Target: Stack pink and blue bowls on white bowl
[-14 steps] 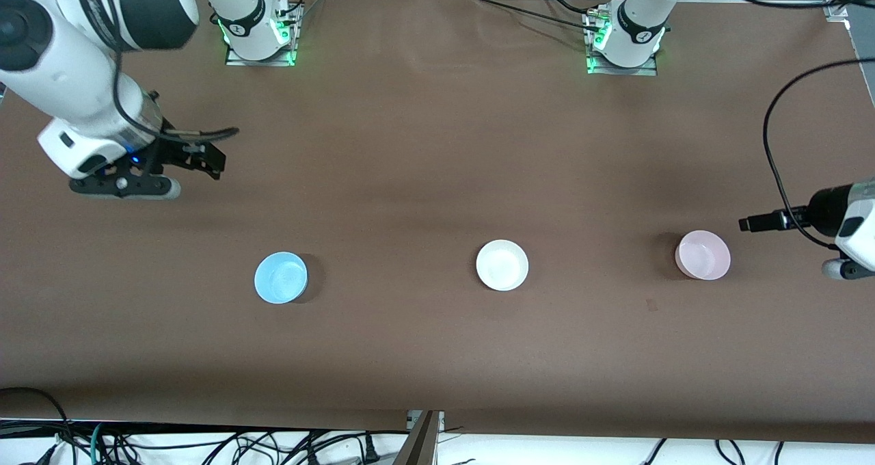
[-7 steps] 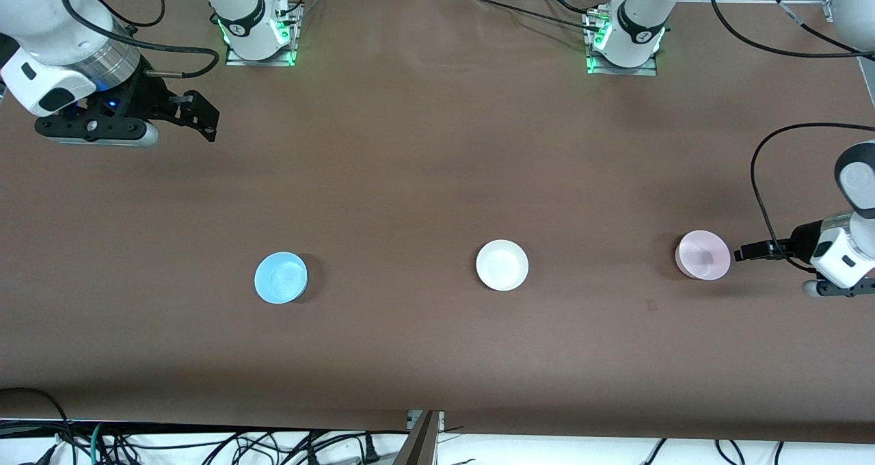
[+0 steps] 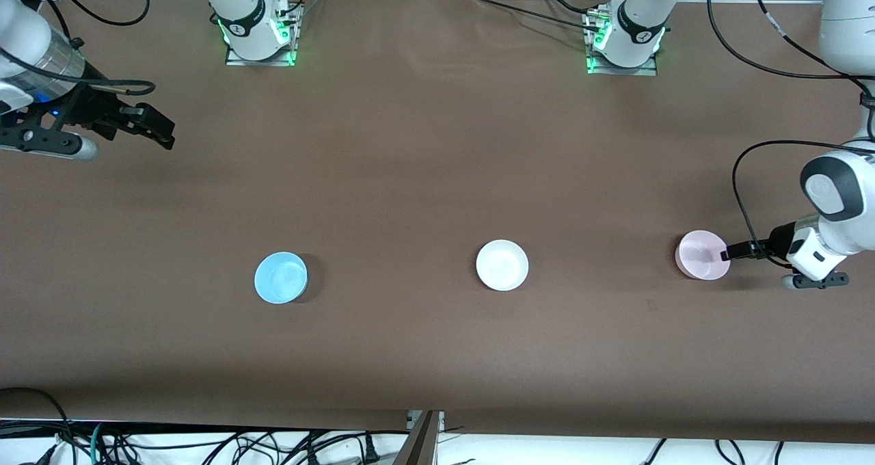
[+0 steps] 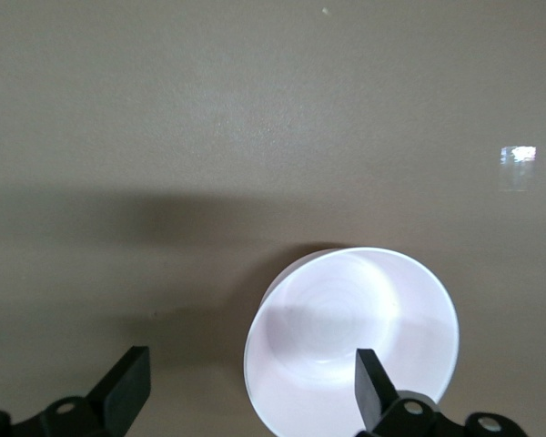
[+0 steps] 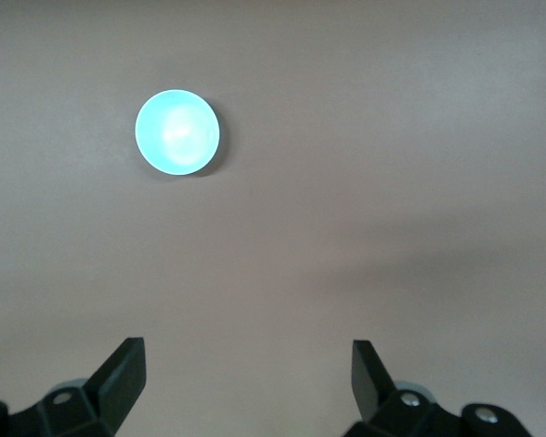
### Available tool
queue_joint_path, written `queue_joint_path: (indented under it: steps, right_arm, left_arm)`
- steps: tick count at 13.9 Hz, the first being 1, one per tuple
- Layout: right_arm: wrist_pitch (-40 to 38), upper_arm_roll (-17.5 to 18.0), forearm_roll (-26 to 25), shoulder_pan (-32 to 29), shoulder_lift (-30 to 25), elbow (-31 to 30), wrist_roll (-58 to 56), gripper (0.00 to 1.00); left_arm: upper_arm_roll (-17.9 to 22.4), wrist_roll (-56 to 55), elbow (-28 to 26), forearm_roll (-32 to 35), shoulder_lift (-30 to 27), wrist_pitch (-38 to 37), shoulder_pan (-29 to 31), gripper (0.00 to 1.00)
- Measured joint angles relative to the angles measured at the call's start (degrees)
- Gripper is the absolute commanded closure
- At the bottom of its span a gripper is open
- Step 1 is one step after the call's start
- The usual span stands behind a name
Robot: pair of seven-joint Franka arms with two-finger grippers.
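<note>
Three bowls sit in a row on the brown surface point(image 3: 424, 164), all upright and well apart. Landmark: the white bowl point(image 3: 502, 265), middle of the row.

- Blue bowl point(image 3: 281, 277): toward the right arm's end of the surface from the white bowl, a touch nearer the front camera. Nothing touching it. Also seen in the right wrist view point(image 5: 177, 131), small and well clear of that arm's fingers.
- Pink bowl point(image 3: 702, 255): toward the left arm's end from the white bowl, about level with it. In the left wrist view point(image 4: 352, 339) it looks washed out to near white.

Left end effector point(image 3: 726, 254): low at the pink bowl's rim, on the side away from the white bowl. Fingers spread wide, released. In the left wrist view one finger point(image 4: 371, 382) sits over the bowl's inside and the other stands outside the wall, so the rim lies between them; contact cannot be told.

Right end effector point(image 3: 158, 131): up in the air over bare surface at the right arm's end, well away from the white bowl and apart from the blue bowl. Fingers spread, released, grasping nothing.
</note>
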Motion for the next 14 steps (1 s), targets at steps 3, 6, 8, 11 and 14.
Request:
queue_joint_path:
  steps: [3,6,8,11,14]
  right_arm:
    - [1.07,3.91,0.00,-5.02,0.58,-0.02,0.00,0.00]
    - [2.76,4.43,0.03,-5.12,1.62,-0.03,0.00,0.00]
    - [5.25,5.15,0.13,-4.52,2.13,-0.03,0.00,0.00]
    - [7.09,5.94,0.12,-2.03,2.69,-0.03,0.06,0.00]
    - [7.16,5.87,0.12,-1.83,2.75,-0.03,0.06,0.00]
  left_arm:
    - [-0.14,0.06,-1.07,-0.02,0.30,1.24,-0.06,0.45]
    - [-0.17,0.07,-1.13,-0.02,0.31,1.25,-0.22,0.63]
    - [-0.20,0.07,-1.21,-0.02,0.40,1.25,-0.27,0.73]
    - [-0.20,0.12,-1.23,-0.03,0.89,1.29,-0.27,0.90]
    - [-0.20,0.34,-1.22,-0.08,1.27,1.41,-0.27,1.00]
